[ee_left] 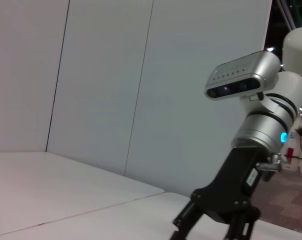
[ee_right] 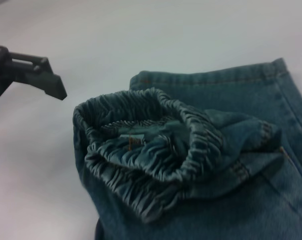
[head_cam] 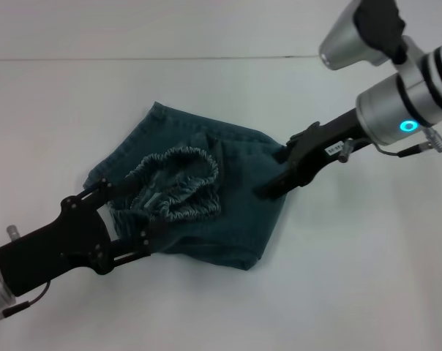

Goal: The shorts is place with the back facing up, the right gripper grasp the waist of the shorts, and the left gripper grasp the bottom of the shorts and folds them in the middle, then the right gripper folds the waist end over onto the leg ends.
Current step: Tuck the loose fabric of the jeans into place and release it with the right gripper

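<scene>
The blue-green denim shorts [head_cam: 236,212] lie folded on the white table. Their ruffled elastic waist [head_cam: 178,183] is bunched open on top, near the middle. In the right wrist view the waist [ee_right: 151,155] fills the centre and a straight stitched leg hem [ee_right: 216,77] runs behind it. My left gripper [head_cam: 126,212] is at the shorts' lower left edge, open, its fingers [ee_right: 46,82] standing apart from the cloth. My right gripper [head_cam: 274,174] is at the shorts' right edge, open, fingertips above the denim. The left wrist view shows the right gripper [ee_left: 211,232] spread.
The white table [head_cam: 367,278] extends on all sides of the shorts. Its far edge [head_cam: 133,58] meets a pale wall at the back. Pale wall panels [ee_left: 91,75] rise behind the table.
</scene>
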